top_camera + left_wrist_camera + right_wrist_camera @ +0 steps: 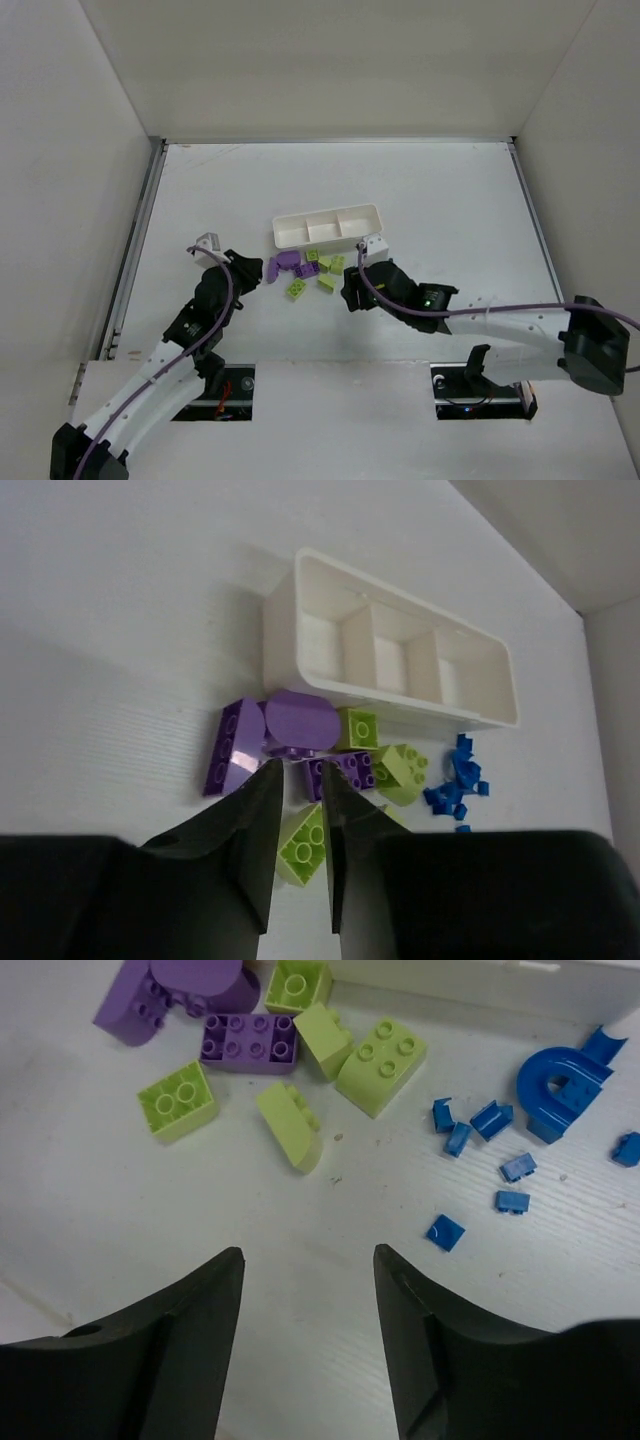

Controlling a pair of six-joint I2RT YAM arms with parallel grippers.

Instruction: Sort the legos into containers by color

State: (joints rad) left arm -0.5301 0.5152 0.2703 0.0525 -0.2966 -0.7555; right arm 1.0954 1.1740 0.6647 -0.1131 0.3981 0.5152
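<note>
The legos lie in a loose cluster just in front of the white three-compartment tray, whose compartments hold nothing. In the left wrist view I see the tray, a purple round piece, a purple flat brick and small blue pieces. My left gripper hovers short of a lime brick, its jaws a narrow gap apart and holding nothing. My right gripper is wide open and empty, short of a lime slope brick, a purple brick and a blue arch.
Both arms reach in from the near edge, the left gripper left of the cluster and the right gripper at its right. White walls enclose the table on the left, back and right.
</note>
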